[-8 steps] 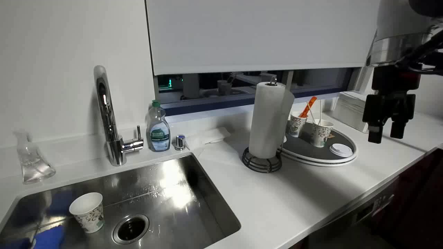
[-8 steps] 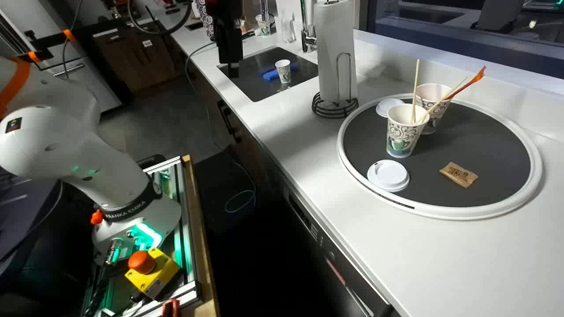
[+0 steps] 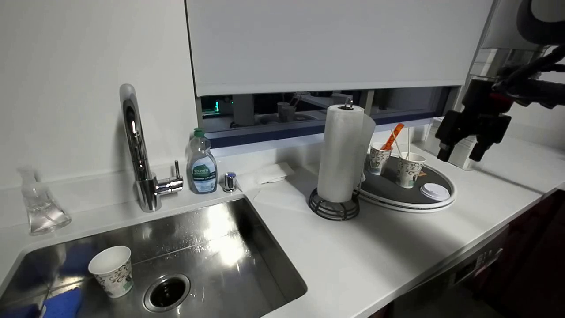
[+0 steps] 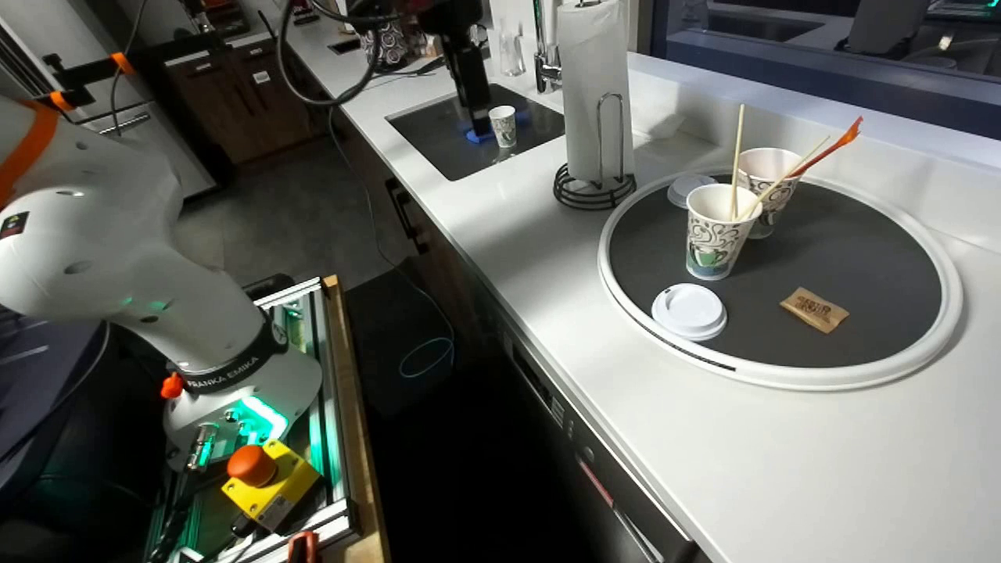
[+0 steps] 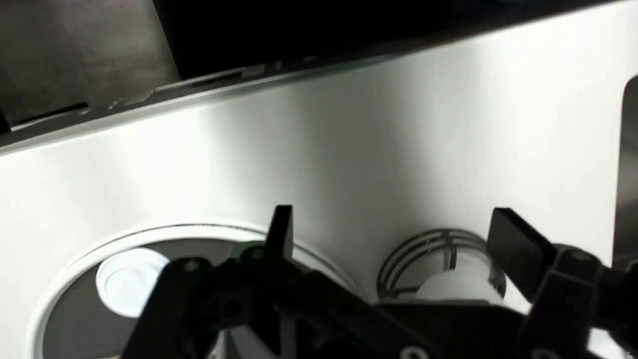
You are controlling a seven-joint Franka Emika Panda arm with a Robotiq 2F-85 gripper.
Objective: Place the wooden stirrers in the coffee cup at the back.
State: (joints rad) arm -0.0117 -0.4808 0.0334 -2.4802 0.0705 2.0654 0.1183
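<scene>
The wooden stirrers (image 4: 738, 156), thin pale tan sticks, stand tilted in the front patterned paper cup (image 4: 713, 246); they also show in an exterior view (image 3: 408, 140), in the same cup (image 3: 410, 171). The cup at the back (image 4: 770, 166), also seen in an exterior view (image 3: 378, 160), holds an orange stick (image 4: 833, 150). Both cups stand upright on the round dark tray (image 4: 821, 378). My gripper (image 3: 461, 152) is open and empty, raised above the counter and apart from the cups. In the wrist view its fingers (image 5: 394, 229) are wide apart; the stirrers are hidden there.
A paper towel roll (image 3: 342, 154) on a wire stand is beside the tray. White lids (image 4: 689, 311) and a brown packet (image 4: 814, 310) lie on the tray. A sink (image 3: 247, 265) holds another cup (image 3: 112, 271). A soap bottle (image 3: 203, 165) and faucet (image 3: 148, 185) stand behind it.
My gripper has moved toward the tray and turned to a tilt: leftward and slightly up in one picture, rightward in another. It stays open. The cups and stirrers have not moved.
</scene>
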